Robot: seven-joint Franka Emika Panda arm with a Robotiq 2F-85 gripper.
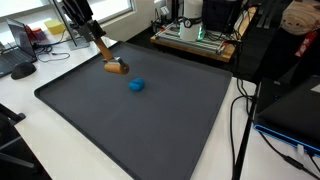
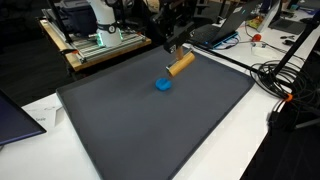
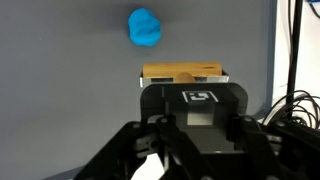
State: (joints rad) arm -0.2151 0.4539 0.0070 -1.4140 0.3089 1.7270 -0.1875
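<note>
Wooden roller (image 3: 182,73) sits pinched between your gripper's (image 3: 185,86) closed fingers, with the blue lump (image 3: 145,27) at eleven o'clock from it.

Wrist view: the housing of the gripper (image 3: 184,86) hides the near part of the wooden roller (image 3: 182,73), so only a top strip shows. Where the fingers meet the roller is not visible.

The blue object (image 3: 146,27) is sharp and its rounded, lumpy shape can be seen.

The mat (image 3: 60,90) runs past the frame edges.

Both exterior views: the arm is cut off by the top edge, the fingers are too small to tell apart, and the mat's near corner runs off the bottom edge.
</note>
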